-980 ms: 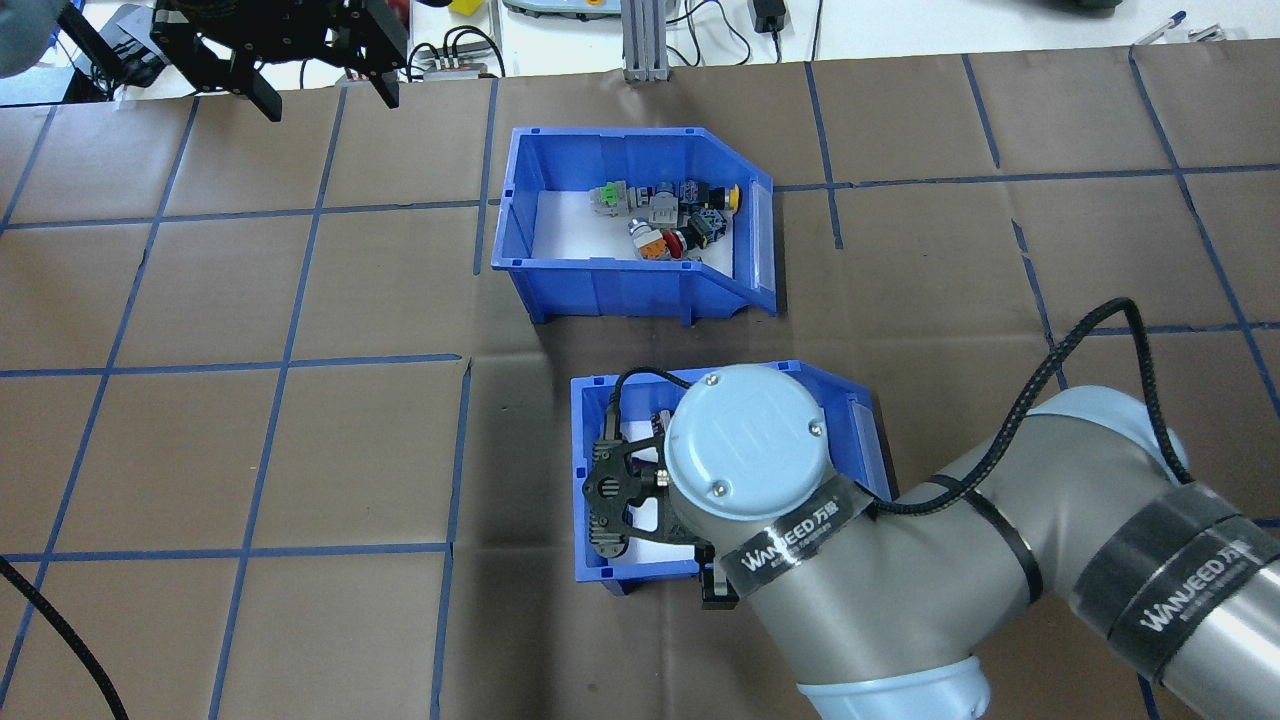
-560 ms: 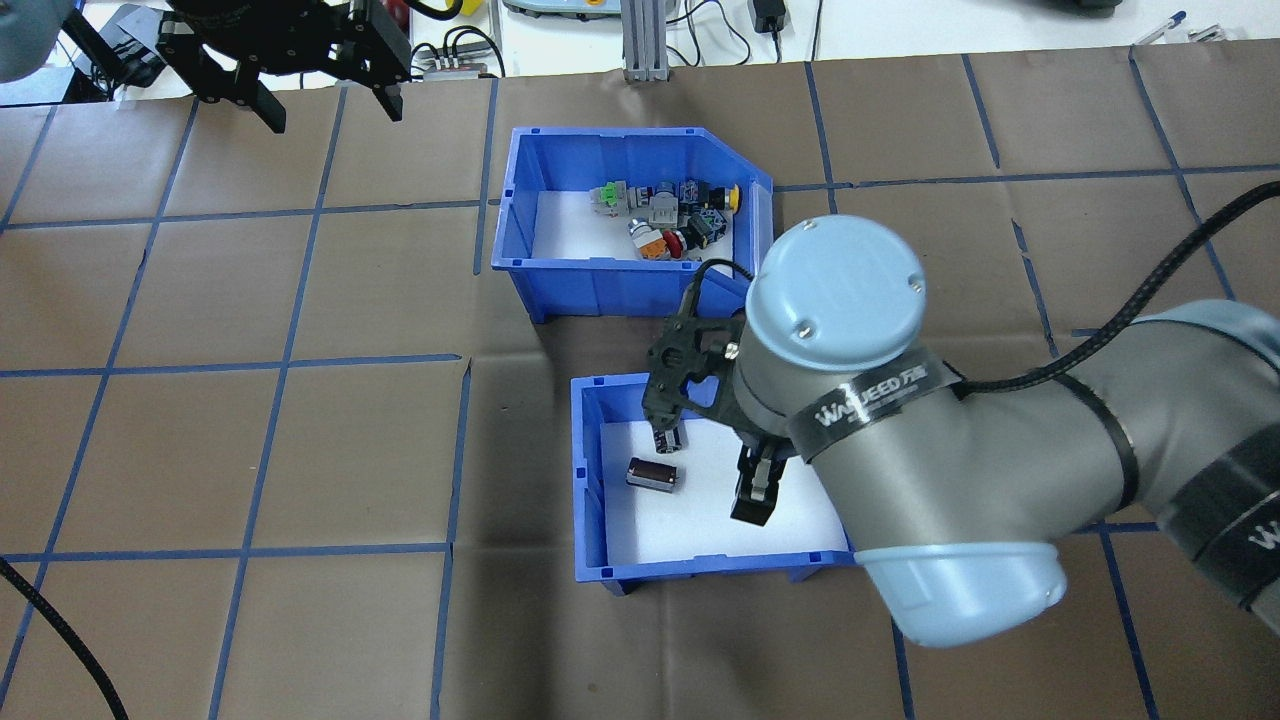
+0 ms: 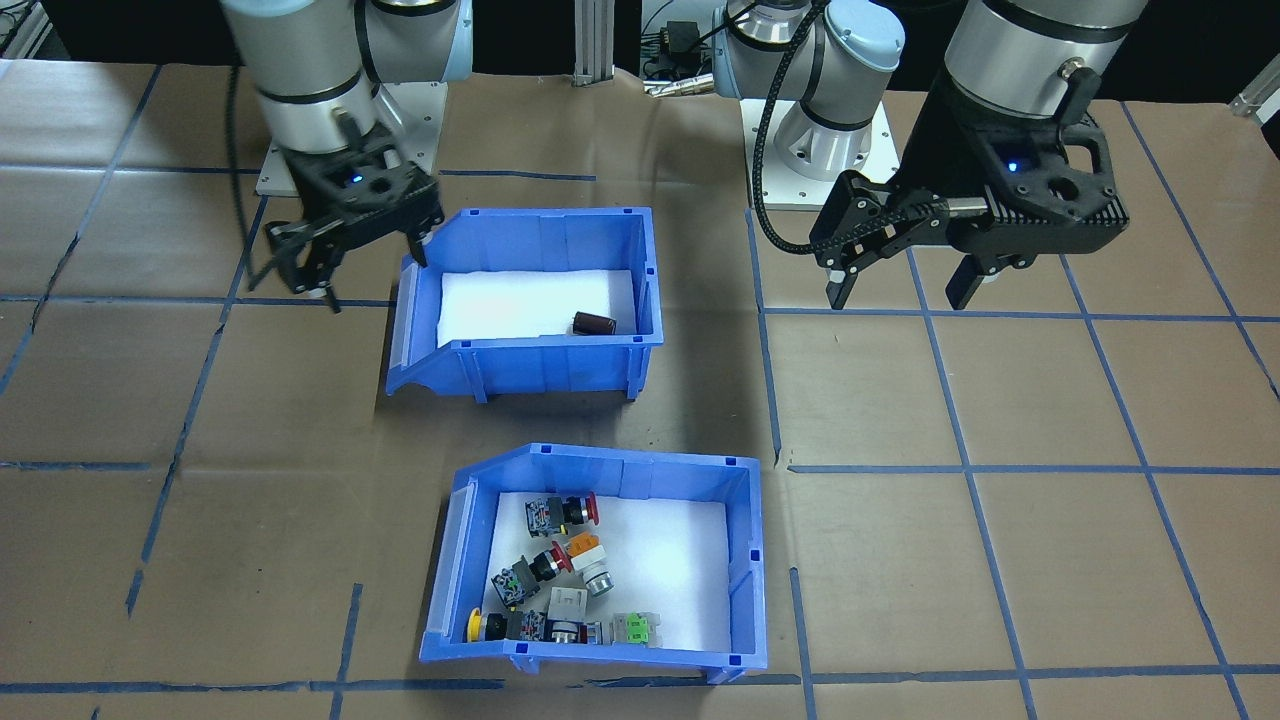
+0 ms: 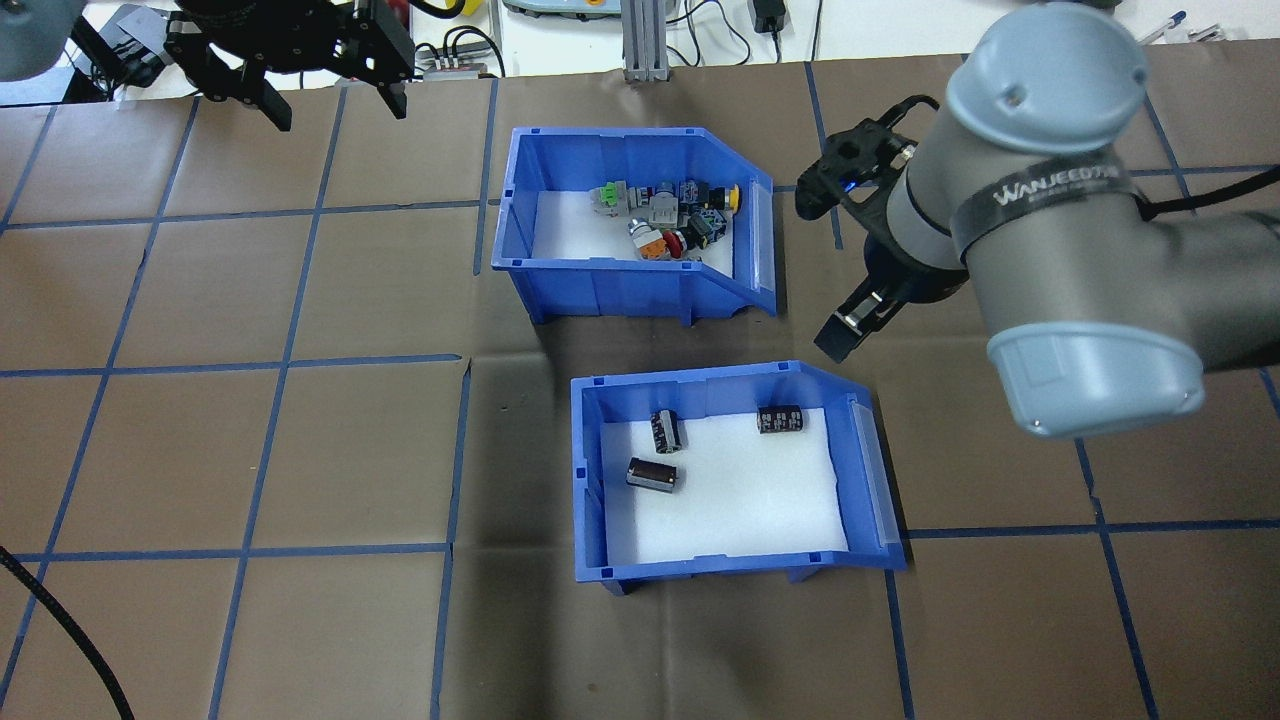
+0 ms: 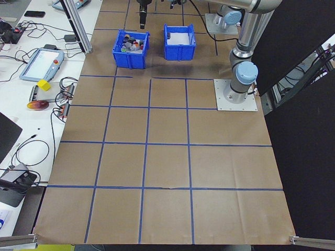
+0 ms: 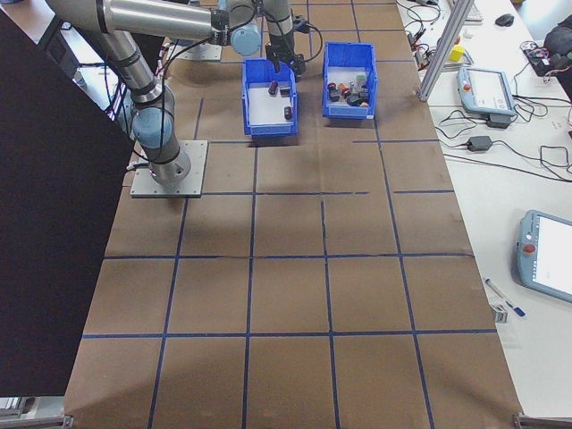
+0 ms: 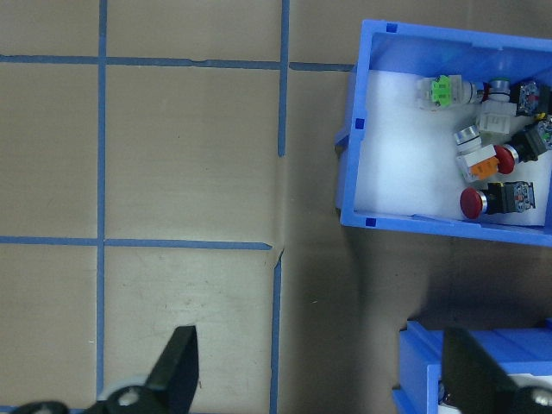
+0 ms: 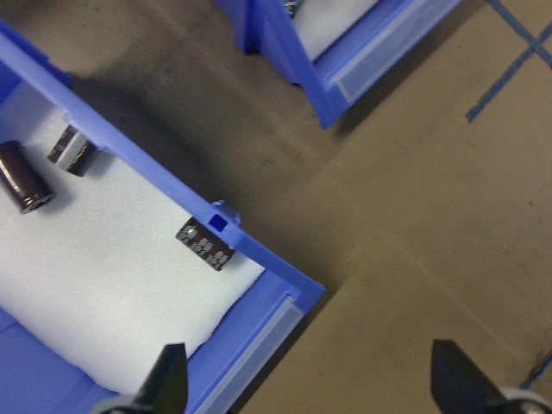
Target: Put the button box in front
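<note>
The button box (image 4: 630,225), a stiff, probably light plastic bin, sits on the table (image 4: 300,440) beyond the capacitor bin (image 4: 725,480), best pinched by a side wall, while the left gripper (image 3: 895,275) and right gripper (image 3: 345,255) hover spread and empty.

Overhead and front cameras face each other steeply down, both sharing the two blue plastic bins (image 4: 640,215) (image 3: 600,560).
</note>
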